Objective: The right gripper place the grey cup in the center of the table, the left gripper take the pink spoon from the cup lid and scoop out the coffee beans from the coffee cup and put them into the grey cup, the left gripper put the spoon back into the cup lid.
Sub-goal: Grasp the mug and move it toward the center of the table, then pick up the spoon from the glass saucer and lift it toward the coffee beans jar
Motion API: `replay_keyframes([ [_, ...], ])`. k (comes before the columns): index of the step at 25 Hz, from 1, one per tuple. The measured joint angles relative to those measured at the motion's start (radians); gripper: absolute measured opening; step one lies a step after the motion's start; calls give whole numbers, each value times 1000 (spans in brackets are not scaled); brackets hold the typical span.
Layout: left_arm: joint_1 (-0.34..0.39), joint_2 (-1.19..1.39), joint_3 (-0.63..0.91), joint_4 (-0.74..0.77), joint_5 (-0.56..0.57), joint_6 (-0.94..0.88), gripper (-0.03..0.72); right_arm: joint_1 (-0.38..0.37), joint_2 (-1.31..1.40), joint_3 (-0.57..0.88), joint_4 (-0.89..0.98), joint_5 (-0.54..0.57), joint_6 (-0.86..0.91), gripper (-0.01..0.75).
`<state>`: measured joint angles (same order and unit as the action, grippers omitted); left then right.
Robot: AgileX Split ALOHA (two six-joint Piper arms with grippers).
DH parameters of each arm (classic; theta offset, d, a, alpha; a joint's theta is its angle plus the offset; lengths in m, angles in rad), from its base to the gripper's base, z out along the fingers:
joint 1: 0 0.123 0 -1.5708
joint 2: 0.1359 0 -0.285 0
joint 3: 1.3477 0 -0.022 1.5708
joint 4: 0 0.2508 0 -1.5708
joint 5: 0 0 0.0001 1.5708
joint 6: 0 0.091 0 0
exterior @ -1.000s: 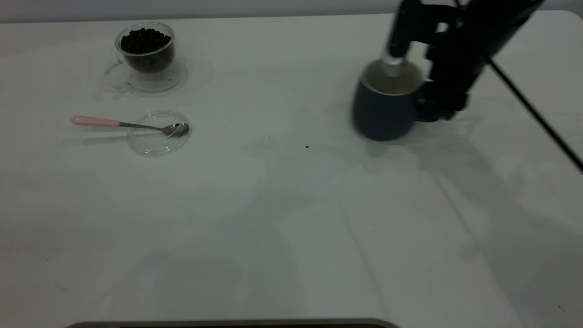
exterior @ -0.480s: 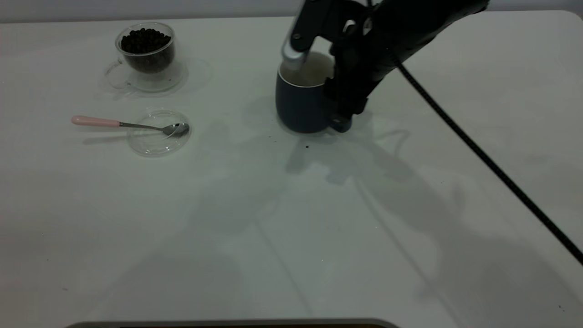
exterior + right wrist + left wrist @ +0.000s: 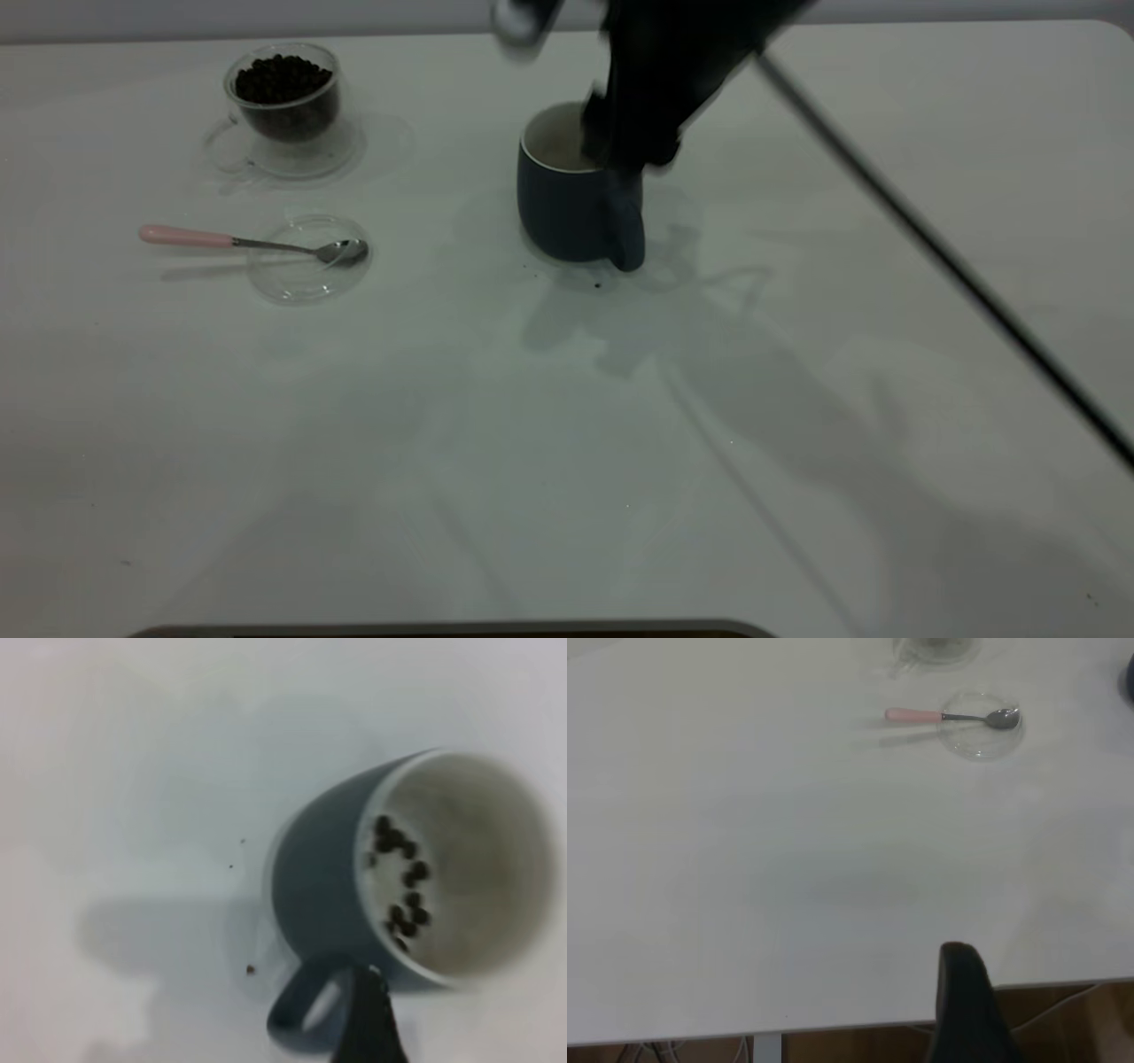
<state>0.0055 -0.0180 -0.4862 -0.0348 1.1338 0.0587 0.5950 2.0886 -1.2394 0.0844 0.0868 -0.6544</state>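
The grey cup [image 3: 567, 199] stands upright near the middle of the table [image 3: 532, 425], handle toward the front right; in the right wrist view it [image 3: 319, 877] holds a few coffee beans [image 3: 399, 877]. My right gripper [image 3: 625, 146] hovers just above the cup's rim and handle, blurred, open and not holding it; one finger [image 3: 368, 1023] shows by the handle. The coffee cup [image 3: 283, 111], full of beans [image 3: 282, 78], stands on its saucer at the far left. The pink spoon [image 3: 204, 237] rests with its bowl in the cup lid [image 3: 306, 279]. My left gripper [image 3: 966, 992] is parked past the table's near edge.
A loose bean [image 3: 598, 285] lies just in front of the grey cup. The right arm's black cable [image 3: 930, 239] slants across the right side of the table. The spoon [image 3: 939, 716] and lid [image 3: 979, 737] also show far off in the left wrist view.
The right gripper carried the grey cup leftward from the right side to near the middle, set it down, let go and lifted above it. The spoon, lid and coffee cup have not moved.
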Motion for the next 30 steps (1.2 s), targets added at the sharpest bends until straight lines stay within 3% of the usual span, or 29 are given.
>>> replay_keyframes([
  [5, 0, 0, 0, 0, 0, 0, 517, -21, -284, 0, 42, 421, 71, 591],
  [10, 0, 0, 0, 0, 0, 0, 517, -35, -529, 0, -20, 813, 312, 591],
  [15, 0, 0, 0, 0, 0, 0, 517, -35, -680, 1, -101, 1069, 508, 591],
  [17, 0, 0, 0, 0, 0, 0, 517, -35, -717, 2, -105, 1127, 532, 591],
  [22, 0, 0, 0, 0, 0, 0, 517, -35, -826, 85, -103, 1137, 529, 591],
  [30, 0, 0, 0, 0, 0, 0, 517, -36, -1141, 388, -74, 1124, 537, 591],
])
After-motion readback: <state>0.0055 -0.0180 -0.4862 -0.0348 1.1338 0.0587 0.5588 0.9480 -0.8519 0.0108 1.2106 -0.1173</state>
